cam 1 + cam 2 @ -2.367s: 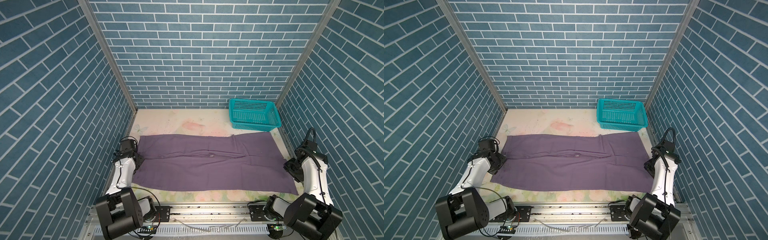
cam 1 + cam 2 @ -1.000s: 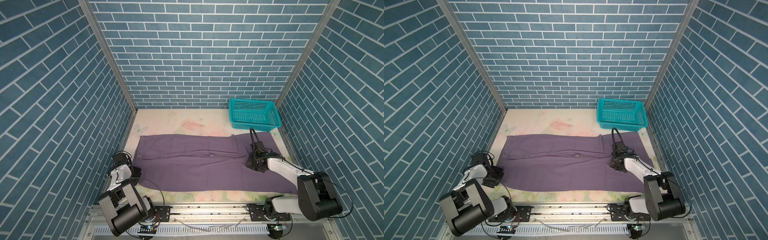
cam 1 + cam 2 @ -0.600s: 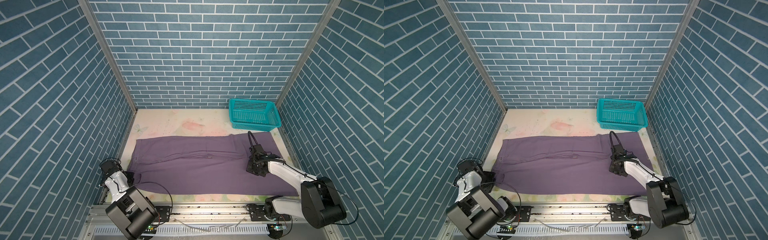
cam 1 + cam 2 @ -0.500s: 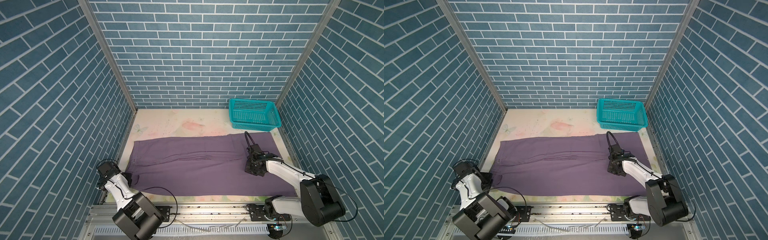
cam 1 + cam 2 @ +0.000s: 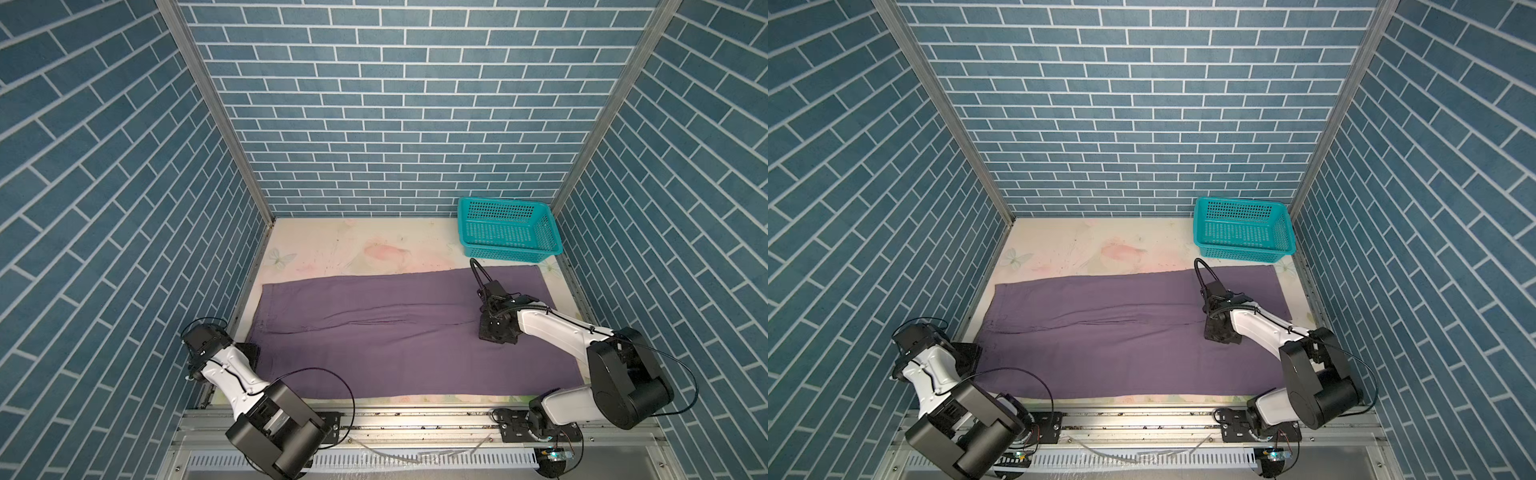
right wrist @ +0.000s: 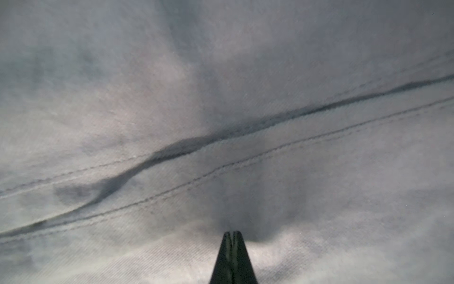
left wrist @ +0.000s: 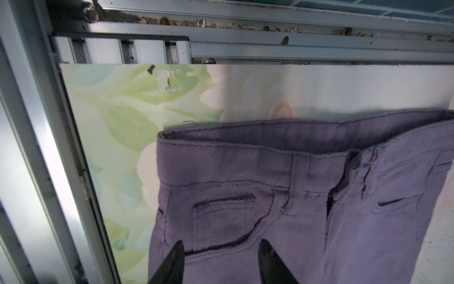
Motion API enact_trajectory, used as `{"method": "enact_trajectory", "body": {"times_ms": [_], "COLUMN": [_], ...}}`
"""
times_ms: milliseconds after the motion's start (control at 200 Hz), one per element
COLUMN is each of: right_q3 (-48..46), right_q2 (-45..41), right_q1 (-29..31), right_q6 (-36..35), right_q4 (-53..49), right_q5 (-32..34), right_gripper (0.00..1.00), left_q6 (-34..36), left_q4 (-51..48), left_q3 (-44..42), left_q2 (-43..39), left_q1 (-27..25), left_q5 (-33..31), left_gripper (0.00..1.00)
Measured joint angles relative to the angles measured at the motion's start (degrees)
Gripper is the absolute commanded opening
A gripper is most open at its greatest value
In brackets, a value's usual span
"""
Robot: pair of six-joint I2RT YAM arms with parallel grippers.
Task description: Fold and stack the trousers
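Front rail: one metal rail (image 5: 415,419) runs along the near edge, with both arm bases on it.
Arms: two, white and black; the left arm (image 5: 232,374) reaches to the near left corner of the cloth, and the right arm (image 5: 557,328) reaches in over its right half.
Left gripper: one; in the left wrist view the left gripper (image 7: 221,243) has its two fingers spread apart and released, hovering over the pocket area just below the waistband (image 7: 270,152), with nothing pinched between them.
Trousers: one pair; the trousers (image 5: 395,340) lie flat and unfolded across the mat, waist at the left and two legs side by side running to the right, in both top views.
Right gripper: one; the right gripper (image 6: 232,234) is clenched, its fingertips pressed together and pointing down at the cloth near the line between the legs. No fold shows between them.
Mat: one pale floral mat (image 5: 374,245), bare behind the cloth.
Basket: one teal mesh basket (image 5: 505,226) in the far right corner, just behind the leg ends.
Walls: three blue brick-pattern walls (image 5: 395,104).
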Motion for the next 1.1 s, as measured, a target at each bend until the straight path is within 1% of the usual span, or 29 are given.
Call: {"method": "enact_trajectory", "body": {"times_ms": [40,100,205,300,395,460,530,865,980,1100], "right_q3": [-0.02,-0.02,0.24,2.36,6.78,10.45,14.60,30.93,39.10,47.12], "right_q2": [-0.48,-1.77,-3.69,-2.38,1.46,5.07,9.49,28.76,35.23,41.07], "right_q1": [-1.53,-4.13,-7.76,-8.22,-7.80,-6.73,-4.72,6.19,10.51,13.46], "right_q6": [-0.09,-0.39,-0.98,-1.11,-1.51,-2.05,-2.60,-5.53,-8.02,-9.05], "right_q4": [-0.28,-0.57,-0.74,-0.83,0.52,2.25,4.09,10.29,11.08,12.39], "right_q5": [-0.50,-0.85,-1.16,-2.34,-4.63,-5.97,-7.19,-14.16,-17.25,-19.87], "right_gripper": [0.01,0.02,0.02,0.02,0.06,0.10,0.12,0.14,0.14,0.15], "left_q6": [0.00,-0.07,-0.04,-0.02,-0.02,-0.04,-0.02,-0.02,-0.02,0.00], "left_q4": [0.33,0.68,1.44,2.16,3.02,3.32,3.39,4.22,4.22,4.22], "left_q3": [-0.13,-0.28,-0.81,-1.53,-2.49,-3.04,-3.15,-3.15,-3.15,-3.15], "left_q2": [-0.04,-0.02,0.09,0.39,0.74,0.85,0.83,0.83,0.83,0.83], "left_q1": [0.02,0.02,0.00,0.00,-0.07,-0.39,-0.61,-1.25,-1.46,-1.84], "left_q5": [0.09,0.35,0.96,1.44,1.92,2.29,2.45,2.69,2.69,2.71], "left_gripper": [0.65,0.67,0.68,0.68,0.67,0.67,0.67,0.67,0.67,0.67]}}
